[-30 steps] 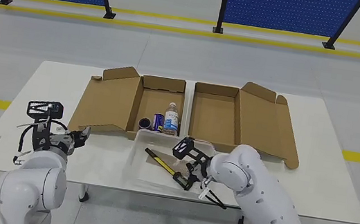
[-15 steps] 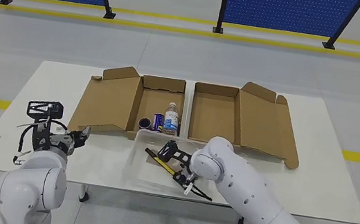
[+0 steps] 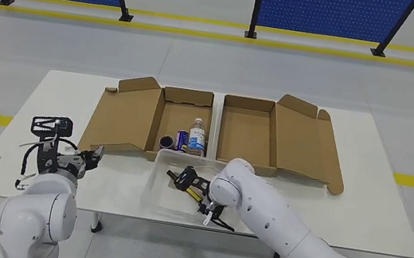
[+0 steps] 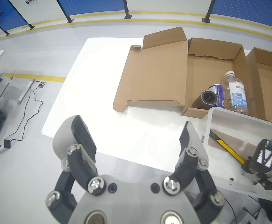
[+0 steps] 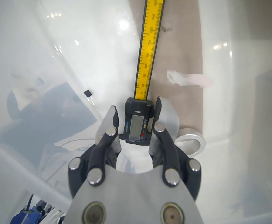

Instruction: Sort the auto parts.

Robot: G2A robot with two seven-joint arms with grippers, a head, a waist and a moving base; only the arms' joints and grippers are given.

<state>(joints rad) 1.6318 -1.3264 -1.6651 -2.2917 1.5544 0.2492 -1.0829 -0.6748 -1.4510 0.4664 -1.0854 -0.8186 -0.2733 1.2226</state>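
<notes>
Yellow-scaled caliper lies flat in the clear bin on the worktop. It is judged stiff, light and slick along the scale, and best taken across its black display head, which the right gripper straddles, narrowly parted and not visibly clamped. Since a second ago the right arm has swung further across the bin, while the left gripper, spread wide, is unmoved.

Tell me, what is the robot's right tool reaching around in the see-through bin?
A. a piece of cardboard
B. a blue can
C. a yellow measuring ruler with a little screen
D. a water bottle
C: in the right wrist view, the right tool stands open with one finger on each side of the screen end of the yellow measuring ruler.
</notes>
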